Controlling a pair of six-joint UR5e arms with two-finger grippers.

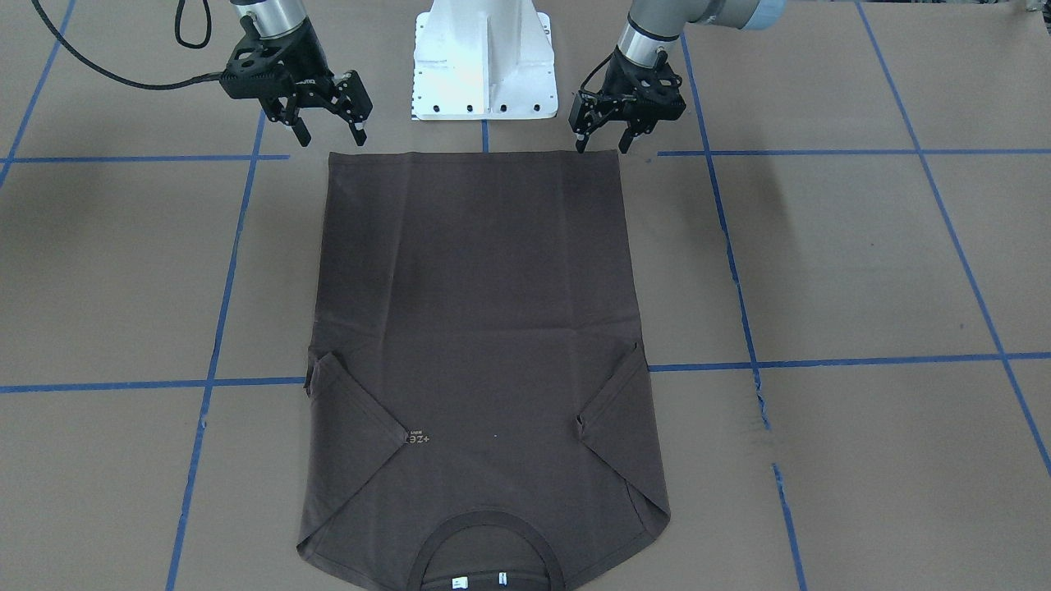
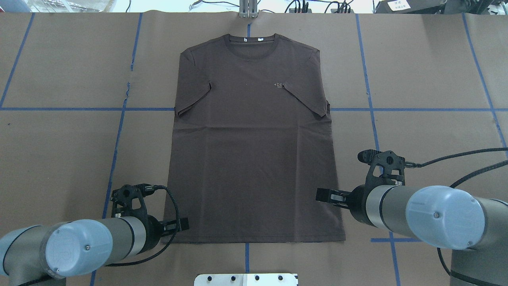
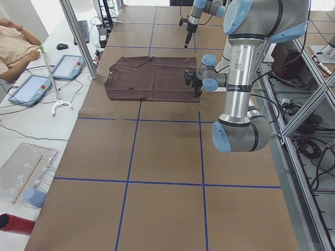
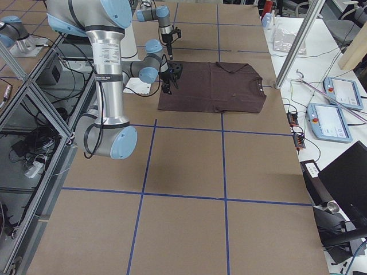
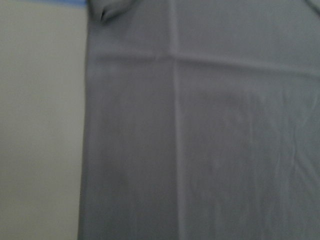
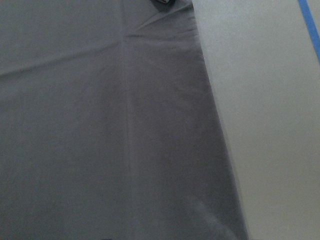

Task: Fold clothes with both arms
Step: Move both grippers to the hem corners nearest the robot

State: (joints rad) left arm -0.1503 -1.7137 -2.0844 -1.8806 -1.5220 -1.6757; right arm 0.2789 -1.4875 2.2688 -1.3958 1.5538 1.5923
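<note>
The dark brown T-shirt (image 1: 484, 328) lies flat on the table, chest up. Both sleeves are folded in over the body, the collar (image 2: 251, 39) is at the far side from the robot, and the hem is towards the base. My left gripper (image 1: 602, 148) is open, its fingertips at the hem corner on that side. My right gripper (image 1: 332, 138) is open too, hovering just past the other hem corner, with nothing between its fingers. From overhead, the left gripper (image 2: 176, 224) and right gripper (image 2: 328, 195) flank the shirt's lower edges. Both wrist views show only cloth (image 5: 200, 140) (image 6: 100, 125) and bare table.
The white pedestal base (image 1: 484, 74) stands just behind the hem. Brown paper with blue tape lines (image 1: 862, 361) covers the table on all sides of the shirt. A seated person (image 3: 15, 39), tablets and a metal post (image 3: 78, 36) are beyond the far table edge.
</note>
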